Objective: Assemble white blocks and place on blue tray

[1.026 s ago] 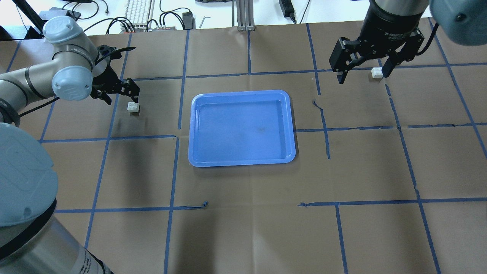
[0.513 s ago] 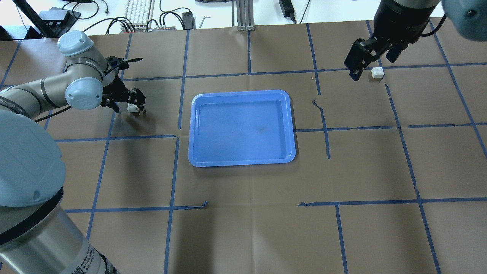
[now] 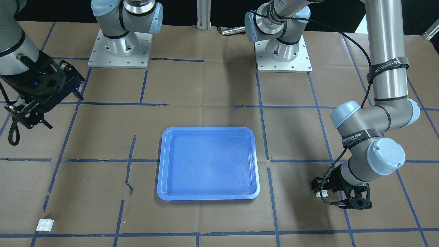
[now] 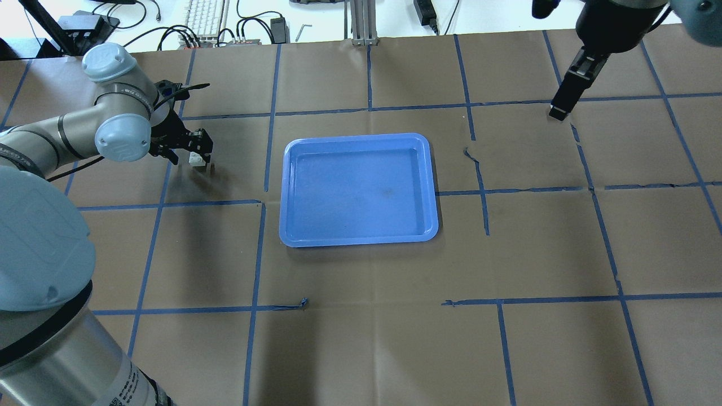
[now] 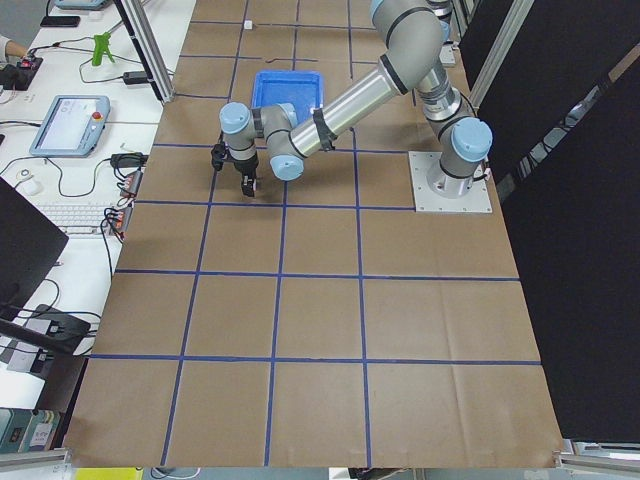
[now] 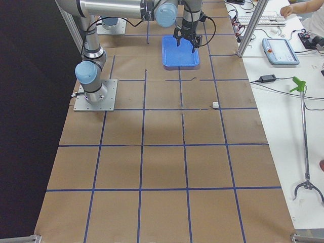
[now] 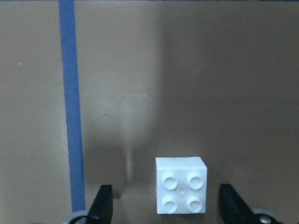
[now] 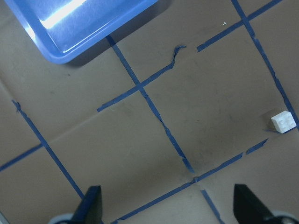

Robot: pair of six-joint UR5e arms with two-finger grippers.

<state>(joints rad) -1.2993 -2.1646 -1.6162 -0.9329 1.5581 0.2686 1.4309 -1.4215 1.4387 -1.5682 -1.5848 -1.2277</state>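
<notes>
One white block (image 7: 181,185) sits on the paper between the open fingers of my left gripper (image 7: 167,205), with gaps on both sides. It also shows in the overhead view (image 4: 197,159), left of the blue tray (image 4: 359,225). The second white block (image 8: 283,122) lies on the paper far off at the right, also seen in the front view (image 3: 45,224). My right gripper (image 8: 169,207) is open and empty, raised high above the table. In the overhead view one of its fingers (image 4: 564,101) hides that block. The tray holds nothing.
Brown paper with a blue tape grid covers the table. The arm bases (image 3: 118,51) stand on metal plates at the robot's side. A keyboard and cables (image 4: 203,20) lie beyond the far edge.
My left gripper came down around its white block and is closing. My right gripper shifted sideways and turned away from the other block, which lies where it was.
</notes>
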